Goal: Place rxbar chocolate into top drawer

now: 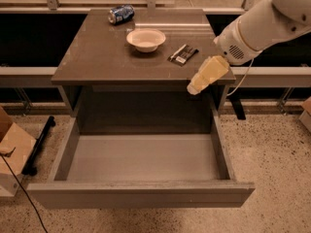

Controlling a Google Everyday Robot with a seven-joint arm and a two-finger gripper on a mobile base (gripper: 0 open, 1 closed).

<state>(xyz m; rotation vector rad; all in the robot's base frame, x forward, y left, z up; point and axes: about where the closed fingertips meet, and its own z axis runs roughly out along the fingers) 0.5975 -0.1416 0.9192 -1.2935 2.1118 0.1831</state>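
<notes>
Right now the gripper (193, 88) hangs just at the front edge of the bench (97, 57), close to the front right corner. It is yellowish and it points down and to the left, toward the open space under the top. I cannot tell if it is open or closed. It is not touching the bar (182, 55). The bar lies flat on the bench top, right of the middle, between the bowl (146, 39) and the right edge. It is a bit further back than the gripper and near it. The bar is black with white patches and it lies on a slant. The white bowl sits upright near the middle of the top, a little toward the back edge, just left of the bar but not touching it. A blue can (121, 13) lies on its side by the back edge, left of the middle, well apart from the bar. The big white arm (257, 25) comes in from the top right and crosses over the right edge of the bench. The drawer (141, 157) is pulled far out from under the front edge, and its pale grey floor shows. On the speckled ground (272, 149), left of the drawer, stands a brown box (12, 149), with a long black thing (41, 142) lying beside it
</notes>
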